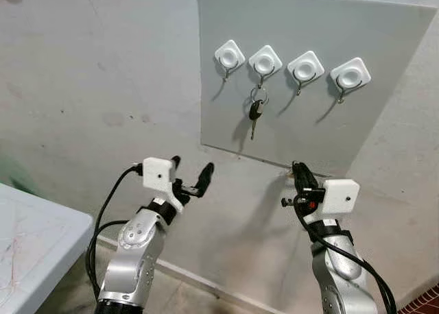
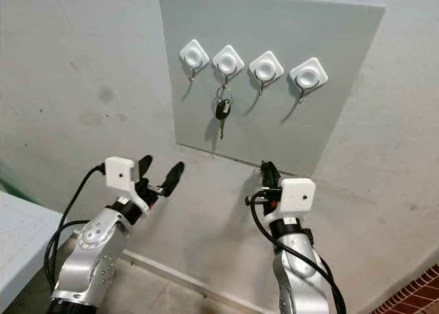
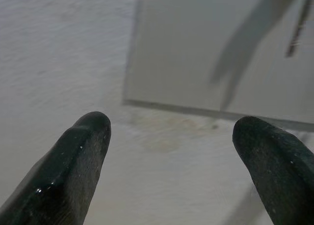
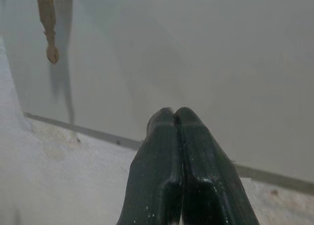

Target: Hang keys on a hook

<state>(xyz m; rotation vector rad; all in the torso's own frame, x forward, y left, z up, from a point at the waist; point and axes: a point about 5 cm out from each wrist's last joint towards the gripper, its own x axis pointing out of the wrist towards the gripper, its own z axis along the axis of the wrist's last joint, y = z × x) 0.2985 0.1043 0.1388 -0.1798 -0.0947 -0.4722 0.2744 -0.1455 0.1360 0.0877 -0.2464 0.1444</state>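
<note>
carrier: grey board [image 1: 343,132] flat on wall [image 1: 103,88] | on it: four white hooks [image 1: 230,55] in a row | keys [image 1: 256,112] hang from second hook from left [image 1: 265,60] | other three bare

I see even, soft daylight on the board [image 1: 302,115]; head views are sharp. The keys [image 1: 255,112] and hooks [image 1: 264,60] throw faint shadows down and left of themselves. Both wrist views look dim, the wall and board behind the fingers [image 3: 73,171] blurred.
</note>
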